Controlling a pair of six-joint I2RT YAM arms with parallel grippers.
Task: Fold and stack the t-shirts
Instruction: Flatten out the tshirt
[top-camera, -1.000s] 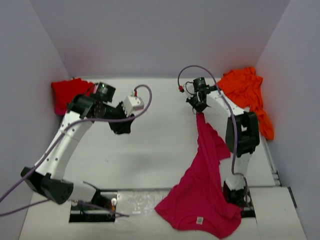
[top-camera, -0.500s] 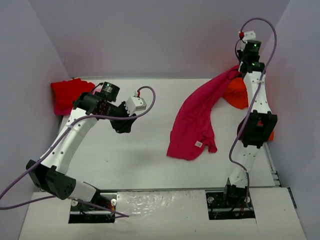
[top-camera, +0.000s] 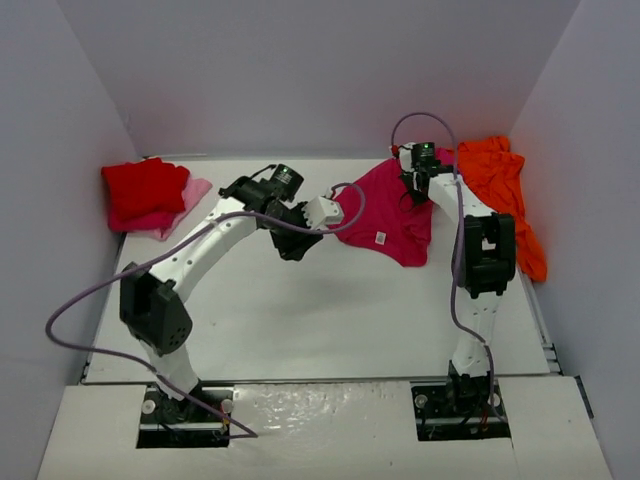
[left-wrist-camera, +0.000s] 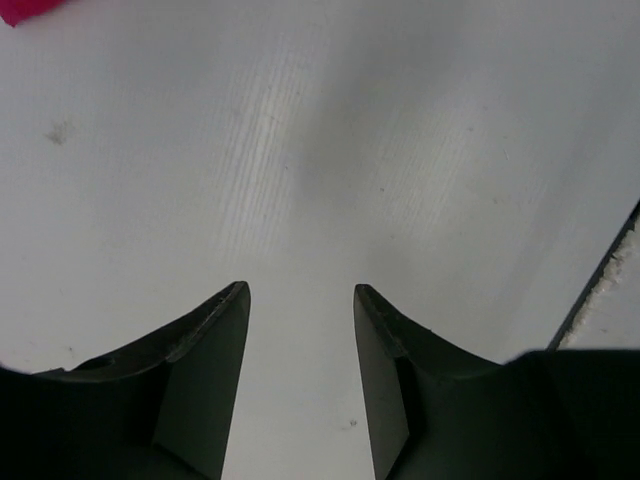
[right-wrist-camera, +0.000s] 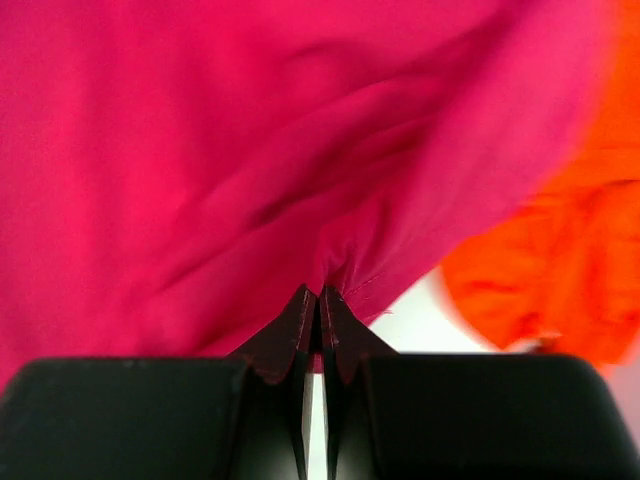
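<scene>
Pinches a gathered fold of the soft magenta-pink cloth t-shirt (top-camera: 385, 215) in the right gripper (right-wrist-camera: 320, 295), jaws closed tight on the fabric, likely to drag and spread the garment flat for folding. Leaves that shirt crumpled at about one o'clock on the white table (top-camera: 300, 330), small white label (top-camera: 381, 238) facing up, just beside the rumpled orange cloth t-shirt (top-camera: 500, 185) at two o'clock, apparently awaiting its turn. Hovers the left gripper (left-wrist-camera: 300, 290) over bare table near the centre, at nine o'clock of the magenta shirt, jaws parted and holding nothing, probably readying to take an opposite edge. Shows, at ten o'clock, the bright red cloth t-shirt (top-camera: 143, 188) folded atop a paler pink folded cloth (top-camera: 188, 198): evidently the stack's beginning.
</scene>
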